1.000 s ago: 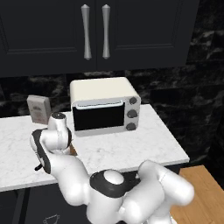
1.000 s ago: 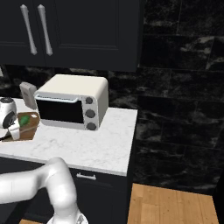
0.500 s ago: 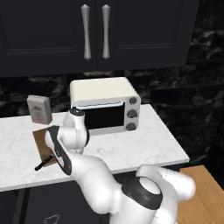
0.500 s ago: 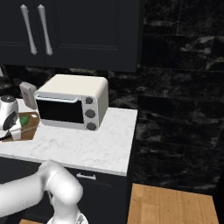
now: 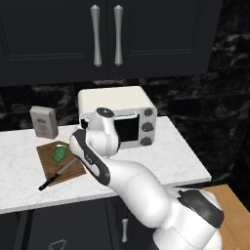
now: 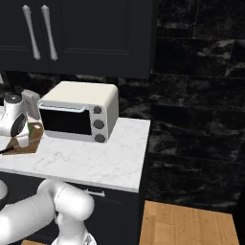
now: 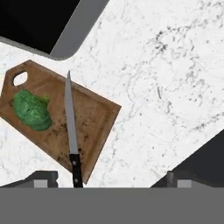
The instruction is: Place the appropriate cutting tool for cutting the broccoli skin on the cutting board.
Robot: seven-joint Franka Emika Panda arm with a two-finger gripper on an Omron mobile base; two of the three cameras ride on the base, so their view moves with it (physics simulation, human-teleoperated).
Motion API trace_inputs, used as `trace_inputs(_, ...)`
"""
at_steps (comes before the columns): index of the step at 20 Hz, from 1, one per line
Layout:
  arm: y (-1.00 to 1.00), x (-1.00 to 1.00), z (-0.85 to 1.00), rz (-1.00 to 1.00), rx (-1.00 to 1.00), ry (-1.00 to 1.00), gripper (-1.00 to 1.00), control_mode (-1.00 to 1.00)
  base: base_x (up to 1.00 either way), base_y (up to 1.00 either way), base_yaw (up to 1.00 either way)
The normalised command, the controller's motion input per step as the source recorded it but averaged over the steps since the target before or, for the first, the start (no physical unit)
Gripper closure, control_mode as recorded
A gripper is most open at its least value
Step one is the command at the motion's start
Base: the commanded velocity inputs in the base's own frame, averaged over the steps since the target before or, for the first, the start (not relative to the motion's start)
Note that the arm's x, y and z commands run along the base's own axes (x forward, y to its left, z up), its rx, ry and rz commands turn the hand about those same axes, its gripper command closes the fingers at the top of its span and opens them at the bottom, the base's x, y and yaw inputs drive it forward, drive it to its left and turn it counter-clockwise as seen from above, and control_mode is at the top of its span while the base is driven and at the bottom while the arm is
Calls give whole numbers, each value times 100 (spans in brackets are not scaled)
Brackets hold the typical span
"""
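The tool [image 7: 109, 180] hangs above the white marbled worktop [image 7: 166, 78] with its two dark tips spread wide and nothing between them. In the hand view one tip sits near the lower left, the other near the lower right, and the knife's black handle, a corner of the board and worktop show below through the gap.

The long slim knife with a grey metal blade and black handle [image 7: 71, 133] lies flat on the dark-brown wooden cutting board [image 7: 94, 118]. Its blade runs across the board, the point near one long edge, and the black handle sticks out past the opposite edge over the worktop. From the left base view the knife [image 5: 58, 174] lies aslant on the board [image 5: 49, 163], handle toward the front edge of the worktop [image 5: 171, 151].

The small rounded green broccoli [image 7: 31, 110] rests on the same board, beside the blade and apart from it, close to the end with the cut-out hole; it shows too in the left base view [image 5: 60, 154].

A cream toaster oven with a dark glass door [image 5: 141, 114] stands behind the arm, and a small grey upright box [image 5: 44, 122] stands behind the board near the wall.
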Motion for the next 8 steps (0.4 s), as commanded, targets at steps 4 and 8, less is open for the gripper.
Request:
trace_inputs(4,-63,0,36,-10,0,-6,-100,-100,0,0,0)
trace_inputs(8,-73,0,14,-12,4,-6,-100,-100,0,0,0)
